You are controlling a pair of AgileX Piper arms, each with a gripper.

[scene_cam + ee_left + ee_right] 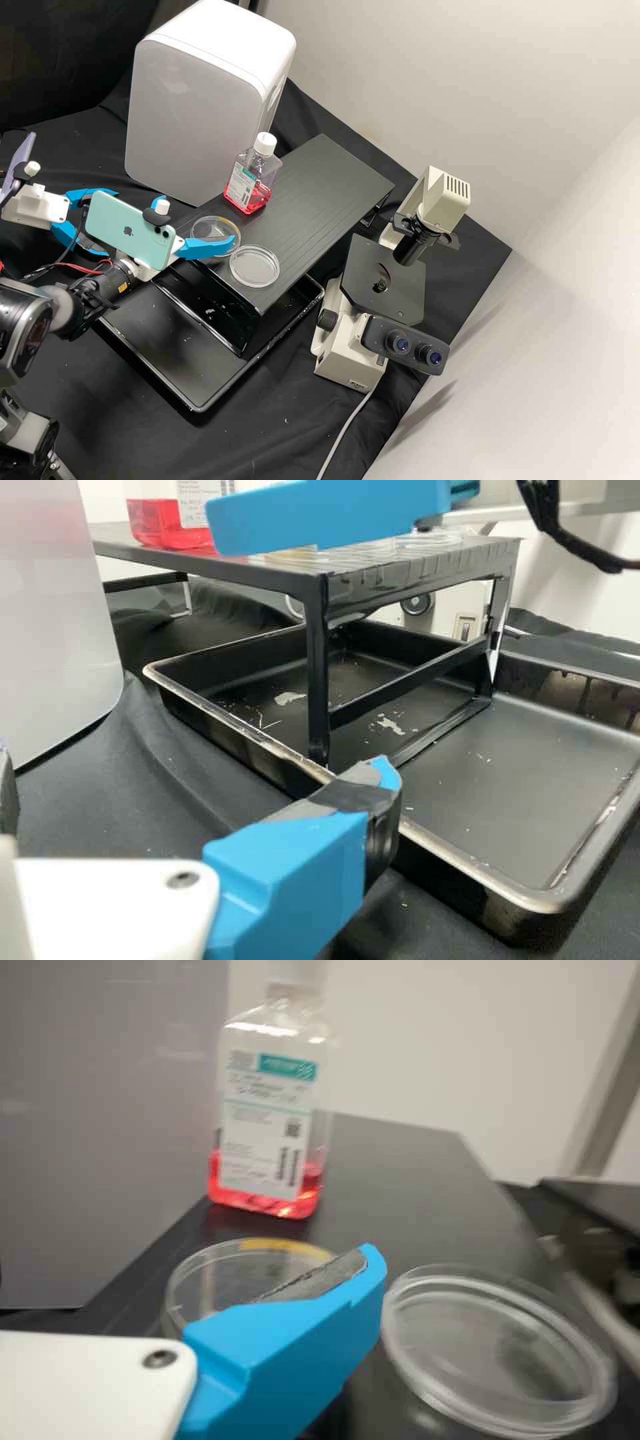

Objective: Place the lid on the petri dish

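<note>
High view: the right hand (193,227) sits at the near corner of the black shelf (320,187), with a phone (130,230) fixed above its wrist. Its fingers stand wide apart and hold nothing. One blue finger (203,247) lies along the side of the dish (215,230), its tip at the rim; contact cannot be confirmed. The other finger is mostly hidden behind the phone.

The dish, a clear round piece with a yellow tinge at its far rim, lies flat on the shelf directly ahead of this hand. The lid (254,267), a plain clear round piece, lies flat just beside the dish, on the outer side of the visible finger, with a narrow gap between the two. Which piece is the lid is a judgement from the yellow tinge alone.

The left hand (83,215) is well behind the right hand, off the shelf and low over the counter (267,427), fingers spread wide and empty. It faces the tray (560,810) under the shelf.

Beyond the dish from the right hand stand a bottle (252,177) of red liquid and a white box (200,93). A microscope (393,280) stands well apart from both hands.

Progress: none evident. The dish is uncovered and the lid is not grasped. Remaining, by my assessment: grip the lid, lift it, carry it across the gap, centre it and lower it.
</note>
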